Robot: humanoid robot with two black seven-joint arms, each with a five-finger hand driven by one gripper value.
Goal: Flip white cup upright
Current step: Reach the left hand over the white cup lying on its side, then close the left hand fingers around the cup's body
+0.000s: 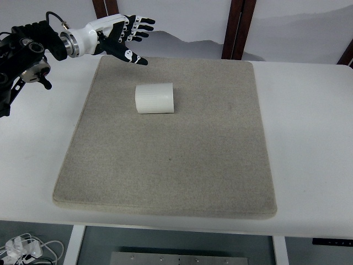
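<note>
Top view, as I see it from the remote station: a white surface [309,138] carries a grey felt mat [165,165] that fills most of the frame, its far edge narrower than its near edge in this steep downward view. The white cup [155,98] lies on its side on the mat, in the far part, slightly left of the middle, at about 11 o'clock from the mat's centre; its ribbed wall faces up and its long axis runs roughly from 9 to 3 o'clock. I cannot tell which end is the mouth. The left robot hand [126,37] enters from the left edge on a black-jointed arm [25,55] with a white forearm shell, and it hangs over the mat's far-left corner, at about 11 o'clock from the cup and clearly apart from it. Its fingers [140,26] are spread and extended toward 3 o'clock, and its thumb [134,57] points down toward 4 o'clock, over the mat's far edge; the hand is wide and holds nothing. I see no contact between the hand and the cup. Beyond the surface, at 12 o'clock, stands a pale wall with dark brown wooden uprights [237,27]. At 7 o'clock, below the near edge of the surface, white cables [25,248] lie on the floor beside a white leg [73,245] of the surface, and a grey metal plate [160,258] shows at 6 o'clock.
</note>
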